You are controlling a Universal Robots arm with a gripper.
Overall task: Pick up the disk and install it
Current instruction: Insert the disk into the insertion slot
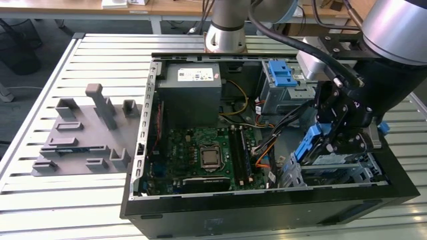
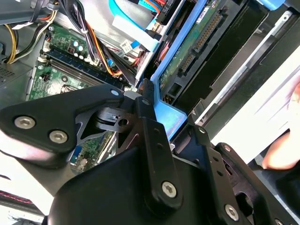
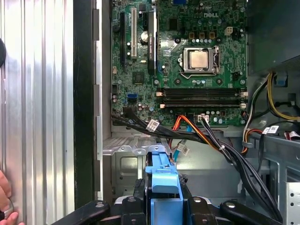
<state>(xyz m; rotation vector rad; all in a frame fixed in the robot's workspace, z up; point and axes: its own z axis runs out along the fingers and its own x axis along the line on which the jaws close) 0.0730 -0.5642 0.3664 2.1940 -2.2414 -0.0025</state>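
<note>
Exterior view had the pincer [image 1: 333, 142] clamped on the disk [image 1: 313, 142], holding it on edge above the metal bay [image 1: 340, 167] at the case's [image 1: 200, 207] near corner on that view's right. I judged the worst risk to be the blue carrier catching the bay's rim, or snagging the cables [image 1: 283, 120] just beside it, since the disk was tilted, not square. Room was tight: cables on the inner side, case wall on the outer. In the first wrist view a hand [image 3: 5, 197] rested on the worktop [image 3: 42, 93] just outside the case.
</note>
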